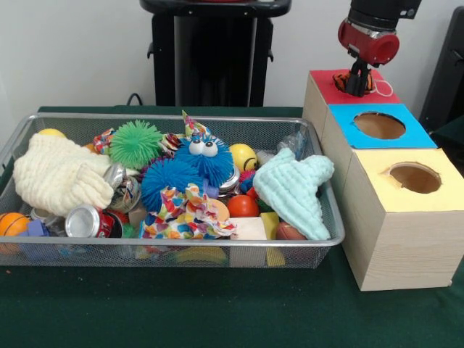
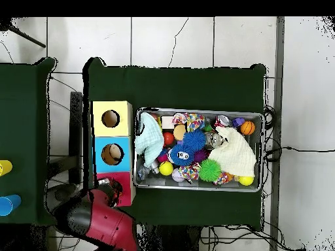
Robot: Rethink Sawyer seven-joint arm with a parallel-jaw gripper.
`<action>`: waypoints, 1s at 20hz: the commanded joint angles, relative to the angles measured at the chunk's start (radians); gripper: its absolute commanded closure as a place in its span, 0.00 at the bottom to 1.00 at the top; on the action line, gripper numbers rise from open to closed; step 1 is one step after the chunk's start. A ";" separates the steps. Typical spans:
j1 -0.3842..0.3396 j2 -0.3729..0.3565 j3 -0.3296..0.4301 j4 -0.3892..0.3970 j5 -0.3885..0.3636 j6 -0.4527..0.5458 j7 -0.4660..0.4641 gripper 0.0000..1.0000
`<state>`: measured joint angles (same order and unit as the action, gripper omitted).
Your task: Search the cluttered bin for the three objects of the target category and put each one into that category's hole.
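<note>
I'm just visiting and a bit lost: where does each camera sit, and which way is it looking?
Front view: sits across the table, facing the robot; sees the wire basket of toys, three wooden boxes and the red arm's tool over the red-topped box, something orange striped in it.
Overhead view: hangs above, looking straight down, robot at the bottom; sees the red arm reaching the red-topped box.
Shared: basket, boxes, blue fuzzy ball, arm.

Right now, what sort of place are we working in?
Probably a robotics lab set up for a sorting test: a table under green cloth, a wire basket of toys and cans, three wooden boxes with colour-marked holes, and cables across a tiled floor.
</note>
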<state>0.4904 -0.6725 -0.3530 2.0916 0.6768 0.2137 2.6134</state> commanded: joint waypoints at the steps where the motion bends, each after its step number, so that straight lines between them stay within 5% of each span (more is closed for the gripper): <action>1: -0.045 0.099 0.176 0.070 -0.032 -0.068 0.120 1.00; 10: 0.009 -0.005 0.096 0.052 -0.059 0.235 0.142 1.00; 20: -0.037 0.029 0.160 0.115 -0.034 0.140 0.113 1.00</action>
<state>0.4753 -0.6970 -0.3272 2.1139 0.6687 0.2483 2.6136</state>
